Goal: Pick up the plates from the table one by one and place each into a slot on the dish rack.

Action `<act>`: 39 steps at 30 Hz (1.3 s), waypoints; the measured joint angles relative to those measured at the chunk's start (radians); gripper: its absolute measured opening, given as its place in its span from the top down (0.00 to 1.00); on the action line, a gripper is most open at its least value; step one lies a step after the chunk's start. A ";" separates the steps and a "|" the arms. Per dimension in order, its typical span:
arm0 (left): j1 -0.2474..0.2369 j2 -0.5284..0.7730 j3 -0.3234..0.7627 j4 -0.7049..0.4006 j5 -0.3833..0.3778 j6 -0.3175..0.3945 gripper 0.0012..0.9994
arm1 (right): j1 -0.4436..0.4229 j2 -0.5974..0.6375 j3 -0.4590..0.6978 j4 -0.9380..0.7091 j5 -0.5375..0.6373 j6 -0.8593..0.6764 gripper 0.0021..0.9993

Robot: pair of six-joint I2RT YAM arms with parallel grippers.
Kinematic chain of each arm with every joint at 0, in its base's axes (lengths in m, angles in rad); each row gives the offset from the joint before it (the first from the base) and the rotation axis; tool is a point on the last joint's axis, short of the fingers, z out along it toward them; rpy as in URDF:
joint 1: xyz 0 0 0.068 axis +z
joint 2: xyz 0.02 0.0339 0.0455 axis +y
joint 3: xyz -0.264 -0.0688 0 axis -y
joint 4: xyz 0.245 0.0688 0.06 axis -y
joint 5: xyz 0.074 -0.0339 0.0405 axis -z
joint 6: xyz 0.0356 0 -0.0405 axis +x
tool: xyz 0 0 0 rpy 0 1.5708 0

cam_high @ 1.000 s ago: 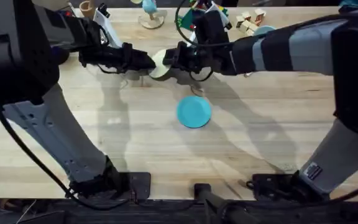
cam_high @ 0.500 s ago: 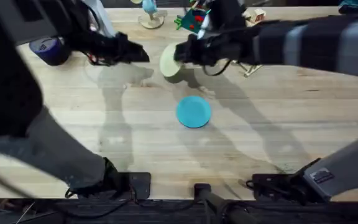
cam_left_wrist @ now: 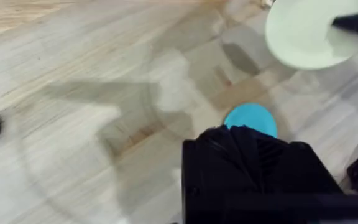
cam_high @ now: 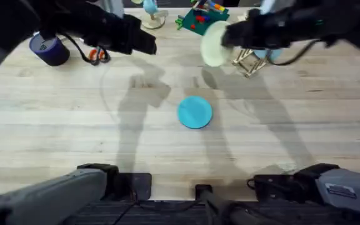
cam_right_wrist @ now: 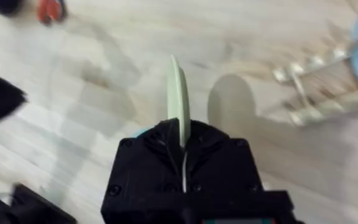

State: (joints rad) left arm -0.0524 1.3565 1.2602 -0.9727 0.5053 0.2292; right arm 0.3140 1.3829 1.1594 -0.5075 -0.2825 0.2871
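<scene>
Left of dish rack [cam_high: 250, 61]: right end effector [cam_right_wrist: 182, 134] gripping cream-yellow plate [cam_high: 212, 42].

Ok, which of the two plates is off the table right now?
The cream-yellow plate, held on edge in the right gripper; the turquoise plate lies flat.

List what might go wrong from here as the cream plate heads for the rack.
1. The right claw pinches the cream-yellow plate only at its rim, held on edge, so it might slip or swivel in transit.
2. The dish rack looks small and light; a misaligned plate could knock it aside rather than drop between the pegs.
3. A paler blue plate sits right by the rack and may get bumped.
</scene>
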 joint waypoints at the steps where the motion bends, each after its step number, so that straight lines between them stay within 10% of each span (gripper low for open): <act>1: -0.022 -0.021 0.000 -0.013 -0.024 -0.001 0.96 | -0.013 -0.019 0.004 -0.042 0.003 -0.022 0.97; 19: -0.369 -0.199 0.000 -0.188 -0.347 -0.152 0.96 | -0.047 -0.071 0.251 -0.530 0.239 -0.528 0.97; 26: -0.377 -0.199 0.000 -0.188 -0.366 -0.164 0.04 | -0.047 -0.071 0.255 -0.530 0.276 -0.619 0.97; 39: -0.377 -0.199 0.000 -0.188 -0.372 -0.166 0.00 | -0.133 -0.047 0.331 -0.505 0.373 -0.729 0.97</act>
State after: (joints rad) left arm -0.4297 1.1572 1.2602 -1.1606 0.1337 0.0635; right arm 0.1809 1.3359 1.4903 -1.0123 0.0909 -0.4421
